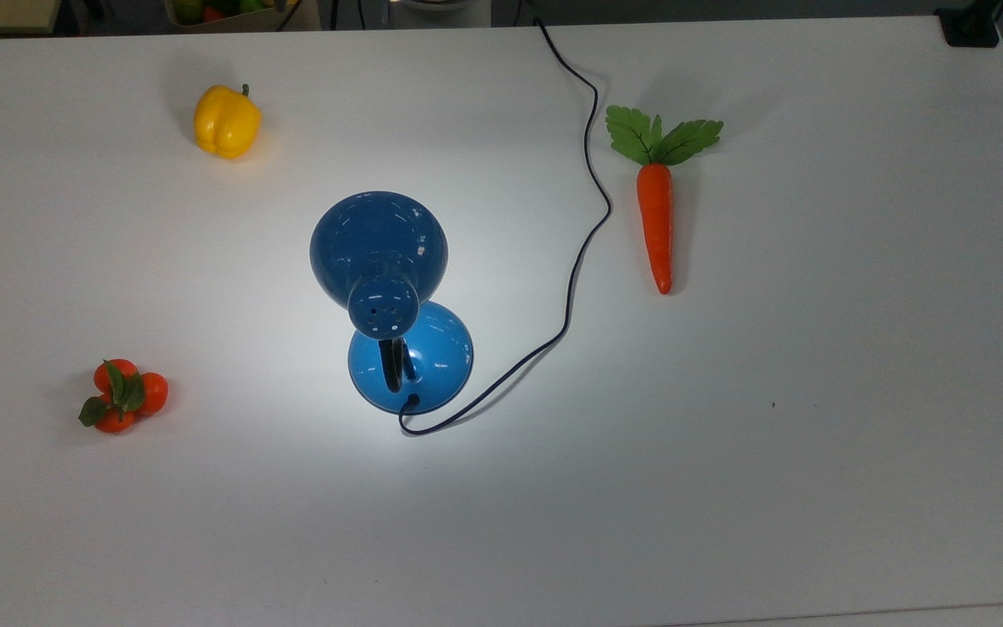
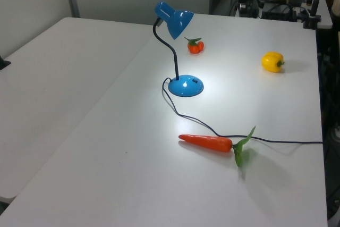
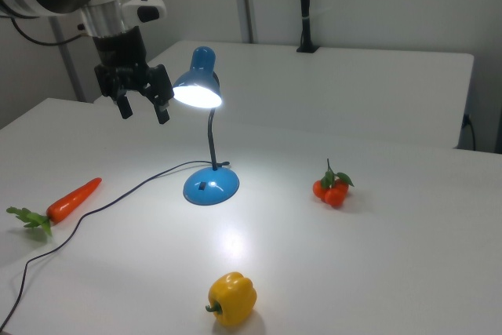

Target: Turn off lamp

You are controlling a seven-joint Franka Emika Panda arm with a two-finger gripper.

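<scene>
Two fingers (image 3: 162,110) spread | beside lit lamp (image 3: 198,89) shade, apart

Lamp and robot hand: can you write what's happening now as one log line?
lamp: lit, upright on table | gripper: open, in the air, apart from lamp | switch: not pressed yet

I see the lamp (image 1: 393,300) lit, glossy blue, upright on my counter (image 1: 815,435), dome shade at 12 o'clock from its round base in the top view, black gooseneck arching, thin dark cord snaking toward 1 o'clock.
</scene>
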